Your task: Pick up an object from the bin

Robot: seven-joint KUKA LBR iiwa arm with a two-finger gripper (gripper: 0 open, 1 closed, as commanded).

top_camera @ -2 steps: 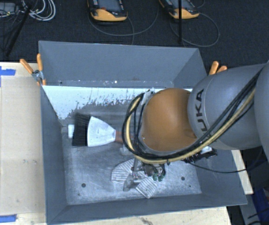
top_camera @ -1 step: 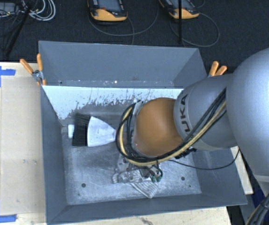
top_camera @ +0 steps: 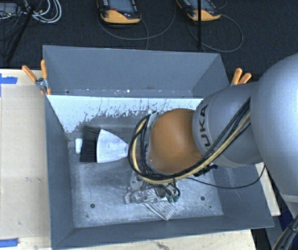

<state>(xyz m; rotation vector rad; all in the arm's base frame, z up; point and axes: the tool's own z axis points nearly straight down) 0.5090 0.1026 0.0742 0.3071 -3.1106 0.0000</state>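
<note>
the gripper point(top_camera: 151, 194) hung low near 6 o'clock of the bin point(top_camera: 60, 191), over a pale ridged flat piece point(top_camera: 160, 209); whether it was spread or pressed together i could not tell. the piece looked light, thin and probably slippery, so an edge seemed the best hold. a black-bristled white brush point(top_camera: 99, 146) lay at 10 o'clock.

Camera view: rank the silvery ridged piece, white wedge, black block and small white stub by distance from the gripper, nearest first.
1. silvery ridged piece: right by the gripper, front centre of the bin.
2. white wedge: up and left, mid bin.
3. black block: against the wedge's left end.
4. small white stub: farthest left, beyond the block.
</note>
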